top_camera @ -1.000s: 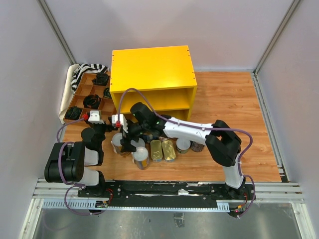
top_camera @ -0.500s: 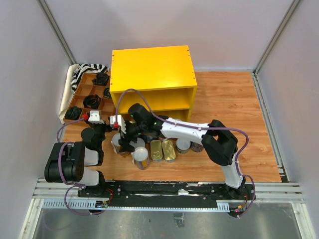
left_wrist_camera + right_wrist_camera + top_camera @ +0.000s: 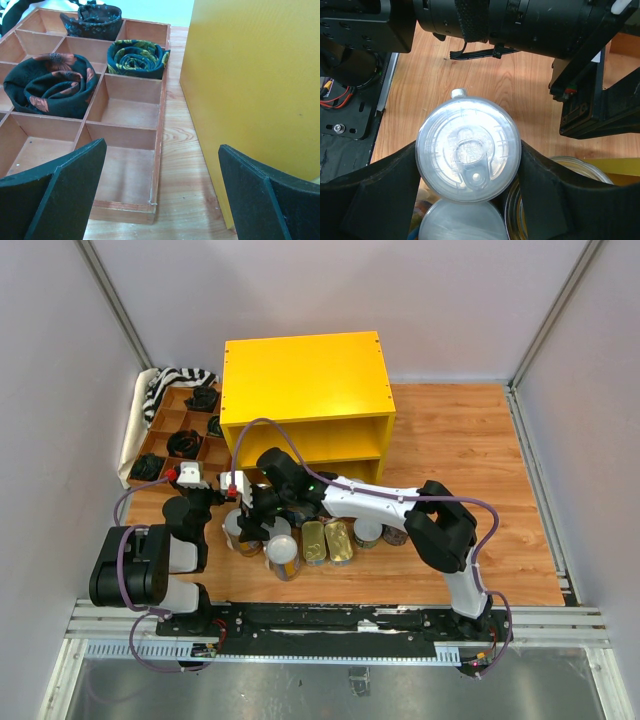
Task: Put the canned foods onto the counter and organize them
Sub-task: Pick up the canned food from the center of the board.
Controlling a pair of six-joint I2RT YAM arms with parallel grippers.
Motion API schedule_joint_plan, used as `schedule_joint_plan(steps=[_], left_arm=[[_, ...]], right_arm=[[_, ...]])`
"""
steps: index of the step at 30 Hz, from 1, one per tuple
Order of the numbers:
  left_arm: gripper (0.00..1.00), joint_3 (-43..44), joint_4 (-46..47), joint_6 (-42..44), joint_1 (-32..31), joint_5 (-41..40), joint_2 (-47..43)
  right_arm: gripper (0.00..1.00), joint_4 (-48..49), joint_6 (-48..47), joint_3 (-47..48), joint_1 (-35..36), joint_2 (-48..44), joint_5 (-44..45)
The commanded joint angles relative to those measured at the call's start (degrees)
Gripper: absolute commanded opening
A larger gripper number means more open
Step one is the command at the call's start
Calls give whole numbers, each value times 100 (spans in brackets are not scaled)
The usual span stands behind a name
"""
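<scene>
The yellow counter (image 3: 305, 390) stands at the back, its top and shelves bare. The canned foods sit in a cluster on the floor in front of it: a white-lidded can (image 3: 283, 553), two flat gold-topped tins (image 3: 326, 541) and a silver-topped can (image 3: 367, 532). My right gripper (image 3: 252, 525) reaches to the cluster's left end and is shut on a white-lidded can (image 3: 468, 149), with a finger (image 3: 385, 195) against each side. Another white lid (image 3: 460, 222) and a gold-rimmed can (image 3: 570, 200) press close to it. My left gripper (image 3: 160, 200) is open and empty, low over the floor beside the counter's side wall (image 3: 255, 85).
A brown divided wooden tray (image 3: 158, 445) with rolled dark cloths stands left of the counter; its near corner (image 3: 150, 205) lies between my left fingers. A striped cloth (image 3: 170, 380) lies behind it. My left arm (image 3: 520, 25) is just beyond the held can.
My right gripper has shifted slightly left and down onto the leftmost can. The left arm has not moved.
</scene>
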Motion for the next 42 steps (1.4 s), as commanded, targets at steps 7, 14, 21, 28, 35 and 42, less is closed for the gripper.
schedule_joint_plan(steps=[7, 14, 21, 28, 35, 42], left_arm=[[100, 63, 64, 98, -23, 27, 40], [100, 63, 64, 98, -23, 27, 35], [100, 63, 63, 101, -23, 22, 35], [100, 63, 64, 96, -23, 27, 34], [100, 63, 64, 101, -23, 22, 37], [100, 63, 64, 103, -23, 23, 34]], right_arm=[[1, -241, 364, 313, 83, -378, -374], [1, -169, 720, 481, 84, -741, -731], [1, -256, 826, 678, 88, -1089, -656], [1, -250, 884, 697, 84, -1499, -371], [1, -461, 931, 972, 84, -1948, 90], [1, -1653, 683, 2258, 8, -2039, 822]])
